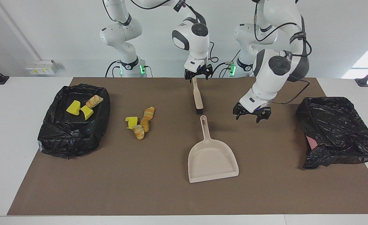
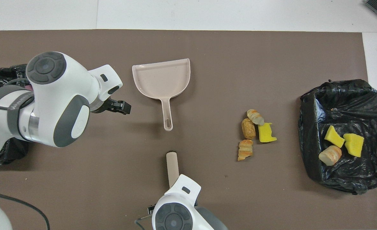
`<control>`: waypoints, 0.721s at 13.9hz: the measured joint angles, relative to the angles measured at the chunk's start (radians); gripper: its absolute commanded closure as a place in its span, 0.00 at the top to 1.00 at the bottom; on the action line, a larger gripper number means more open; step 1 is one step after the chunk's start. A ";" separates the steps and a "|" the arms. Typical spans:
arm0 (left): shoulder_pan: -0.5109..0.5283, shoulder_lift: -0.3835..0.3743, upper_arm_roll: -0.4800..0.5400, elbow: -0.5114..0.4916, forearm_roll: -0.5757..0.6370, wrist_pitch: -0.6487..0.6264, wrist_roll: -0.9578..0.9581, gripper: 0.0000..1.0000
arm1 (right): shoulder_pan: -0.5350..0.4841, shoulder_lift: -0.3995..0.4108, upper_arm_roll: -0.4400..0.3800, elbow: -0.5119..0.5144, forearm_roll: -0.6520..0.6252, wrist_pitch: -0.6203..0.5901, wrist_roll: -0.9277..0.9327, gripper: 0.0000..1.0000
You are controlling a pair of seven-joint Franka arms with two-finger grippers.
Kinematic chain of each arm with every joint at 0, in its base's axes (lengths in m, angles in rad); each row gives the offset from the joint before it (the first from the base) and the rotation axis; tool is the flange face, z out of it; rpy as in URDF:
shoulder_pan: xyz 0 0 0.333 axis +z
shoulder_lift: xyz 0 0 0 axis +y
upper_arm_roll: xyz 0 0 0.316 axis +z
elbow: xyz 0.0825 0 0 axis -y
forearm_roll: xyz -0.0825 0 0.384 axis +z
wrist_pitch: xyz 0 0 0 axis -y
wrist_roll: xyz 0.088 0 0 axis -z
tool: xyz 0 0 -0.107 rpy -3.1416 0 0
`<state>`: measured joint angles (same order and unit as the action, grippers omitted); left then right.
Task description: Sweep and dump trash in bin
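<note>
white wall | white table | brown mat

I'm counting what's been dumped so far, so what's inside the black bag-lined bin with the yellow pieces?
Inside the black bag-lined bin lie two yellow sponge wedges and one striped orange-tan bread chunk. Anything under the bag's folds is hidden.

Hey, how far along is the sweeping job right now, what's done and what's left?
Partly done: three pieces lie in the black-lined bin. In hand: the right gripper is at the brush handle's tip; the left gripper hangs beside the dustpan, which lies empty. Left: four pieces of loose trash on the mat need sweeping up and dumping.
</note>
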<state>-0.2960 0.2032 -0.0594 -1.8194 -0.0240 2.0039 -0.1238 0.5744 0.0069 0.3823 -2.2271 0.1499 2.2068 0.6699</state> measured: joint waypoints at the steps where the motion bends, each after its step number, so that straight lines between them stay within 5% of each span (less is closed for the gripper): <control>1: -0.020 0.018 0.000 0.009 -0.003 0.017 -0.042 1.00 | 0.015 -0.012 0.000 -0.044 0.001 0.025 0.005 1.00; 5: -0.137 0.085 -0.001 0.099 -0.007 0.030 -0.306 1.00 | 0.042 -0.037 0.000 -0.113 0.008 0.054 0.007 1.00; 6: -0.161 0.100 -0.001 0.116 -0.007 0.030 -0.361 1.00 | 0.052 -0.037 0.000 -0.115 0.009 0.056 0.007 0.93; 7: -0.177 0.115 -0.001 0.124 -0.007 0.031 -0.407 1.00 | 0.061 -0.037 0.000 -0.117 0.010 0.058 0.007 0.81; 9: -0.196 0.146 0.000 0.128 -0.007 0.068 -0.464 1.00 | 0.072 -0.037 0.000 -0.126 0.011 0.074 0.007 0.36; 10: -0.202 0.161 -0.001 0.128 -0.007 0.087 -0.482 1.00 | 0.078 -0.037 0.000 -0.131 0.012 0.075 0.007 0.21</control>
<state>-0.4983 0.3645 -0.0604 -1.6910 -0.0308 2.0905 -0.6060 0.6523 -0.0299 0.3822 -2.3577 0.1615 2.2821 0.6771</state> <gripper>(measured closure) 0.000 0.154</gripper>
